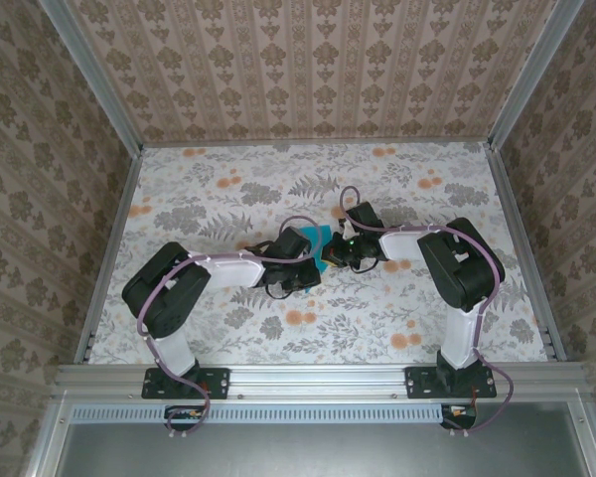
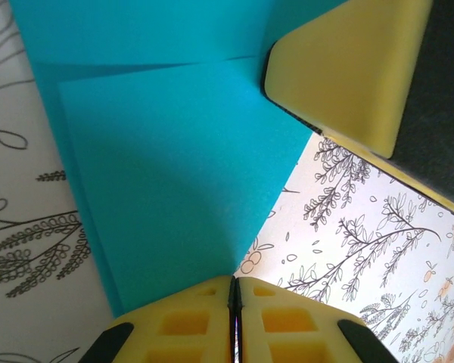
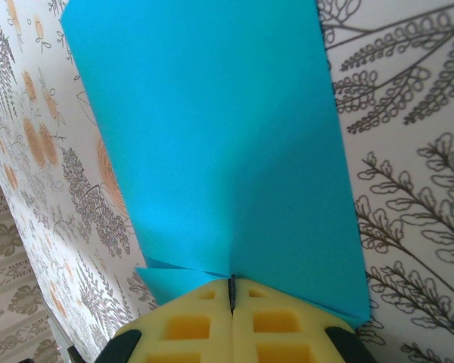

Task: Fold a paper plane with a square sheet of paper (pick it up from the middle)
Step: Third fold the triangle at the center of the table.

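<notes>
Top view: creased teal sheet of paper (image 1: 322,244) at the middle of the table (image 1: 228,189), between left gripper (image 1: 311,264) and right gripper (image 1: 338,254).
Left wrist: left gripper (image 2: 234,291) slightly open around the sheet's lower corner.
Right wrist: right gripper (image 3: 232,291) pressed together, pinching the sheet's near edge.

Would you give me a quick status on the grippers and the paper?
Left gripper slightly open around the square sheet of paper. Right gripper shut on it. Sheet partly folded, layers overlapping. No obstacle seen near it.
</notes>
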### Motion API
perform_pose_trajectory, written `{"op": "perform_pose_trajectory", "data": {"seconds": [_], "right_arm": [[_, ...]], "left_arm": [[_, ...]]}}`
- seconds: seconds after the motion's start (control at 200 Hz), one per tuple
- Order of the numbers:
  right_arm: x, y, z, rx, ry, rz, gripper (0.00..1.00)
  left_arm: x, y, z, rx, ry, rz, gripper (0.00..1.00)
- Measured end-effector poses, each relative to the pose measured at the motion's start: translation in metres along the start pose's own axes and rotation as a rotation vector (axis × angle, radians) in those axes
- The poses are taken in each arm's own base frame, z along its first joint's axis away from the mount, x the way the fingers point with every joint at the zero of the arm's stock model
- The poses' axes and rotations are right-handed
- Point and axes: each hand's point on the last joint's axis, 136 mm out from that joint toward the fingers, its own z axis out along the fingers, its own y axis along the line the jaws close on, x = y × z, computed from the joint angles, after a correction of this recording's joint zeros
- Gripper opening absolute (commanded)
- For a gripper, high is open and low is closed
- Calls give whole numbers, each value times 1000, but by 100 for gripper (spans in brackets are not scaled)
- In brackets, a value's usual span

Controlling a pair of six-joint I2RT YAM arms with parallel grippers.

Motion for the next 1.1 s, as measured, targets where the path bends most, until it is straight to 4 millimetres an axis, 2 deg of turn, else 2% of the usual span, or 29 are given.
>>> {"op": "perform_pose_trajectory", "data": {"seconds": [0.46,0.67,0.965,1.1], "right_arm": [[0,-1,0,5,-2,0,0],[0,-2,0,8,-3,0,0],[0,-2,-1,10,-7,-2,0],[1,-4,-2,7,-16,8,1]], "left_arm": [[5,7,-3,71,-50,-31,11],[8,9,-6,142,-84,-69,7],[29,22,-21,139,-52,-89,4],[28,16,-32,146,-55,-66,4]]}}
